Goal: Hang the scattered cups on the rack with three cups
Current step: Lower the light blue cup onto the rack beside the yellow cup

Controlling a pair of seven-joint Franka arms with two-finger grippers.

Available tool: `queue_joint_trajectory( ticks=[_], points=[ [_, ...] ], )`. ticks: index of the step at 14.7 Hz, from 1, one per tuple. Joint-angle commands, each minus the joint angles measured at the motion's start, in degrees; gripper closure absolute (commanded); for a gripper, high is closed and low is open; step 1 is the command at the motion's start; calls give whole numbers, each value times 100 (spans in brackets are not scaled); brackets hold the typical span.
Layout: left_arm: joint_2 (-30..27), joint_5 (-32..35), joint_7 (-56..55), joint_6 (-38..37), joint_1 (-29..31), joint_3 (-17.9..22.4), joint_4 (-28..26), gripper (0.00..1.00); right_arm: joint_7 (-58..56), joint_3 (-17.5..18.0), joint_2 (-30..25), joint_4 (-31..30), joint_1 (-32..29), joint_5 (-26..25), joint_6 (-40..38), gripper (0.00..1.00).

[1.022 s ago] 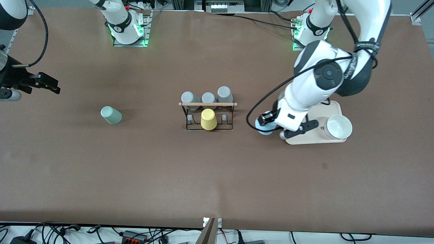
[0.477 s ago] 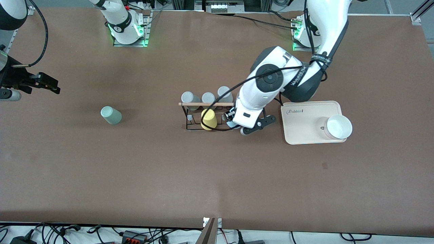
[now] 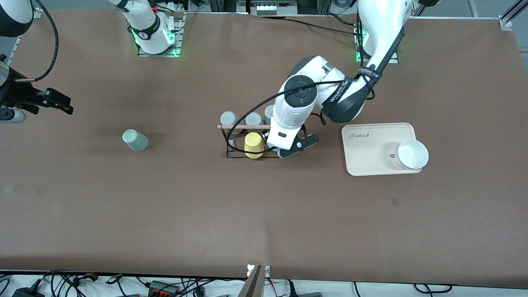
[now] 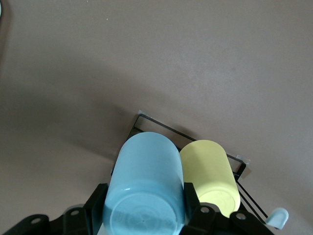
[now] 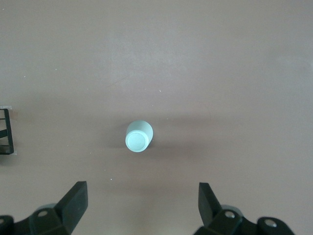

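My left gripper (image 4: 144, 208) is shut on the light blue cup (image 4: 146, 186) and holds it over the black wire rack (image 4: 156, 122), close beside the yellow cup (image 4: 210, 171). In the front view the left hand (image 3: 284, 142) covers the rack's end toward the left arm and hides the blue cup. The rack (image 3: 243, 127) has a wooden rod across its top. The mint green cup (image 3: 135, 140) sits on the table toward the right arm's end and shows in the right wrist view (image 5: 138, 136). My right gripper (image 3: 62, 105) waits open and empty in the air, its own view (image 5: 142, 203) looking down at that cup.
Grey cups (image 3: 228, 119) hang along the rack's row farther from the front camera, and the yellow cup (image 3: 254, 144) hangs on the nearer row. A cream tray (image 3: 371, 148) with a white mug (image 3: 411, 154) lies toward the left arm's end.
My left arm has carried the blue cup from beside the cream tray over to the rack, stopping next to the yellow cup. The right arm has not moved.
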Motion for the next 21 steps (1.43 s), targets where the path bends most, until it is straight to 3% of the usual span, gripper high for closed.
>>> queue_joint_trajectory(
  ticks=[1, 15, 21],
  points=[
    [265, 177, -193, 62, -144, 67, 241, 55, 0, -4, 31, 77, -10, 13, -27, 0],
    [556, 203, -202, 440, -179, 67, 153, 53, 0, -4, 181, 86, -45, 5, -10, 0],
    [529, 274, -193, 423, -153, 58, 144, 19, 0, 4, 260, 130, -27, 22, -10, 0]
  ],
)
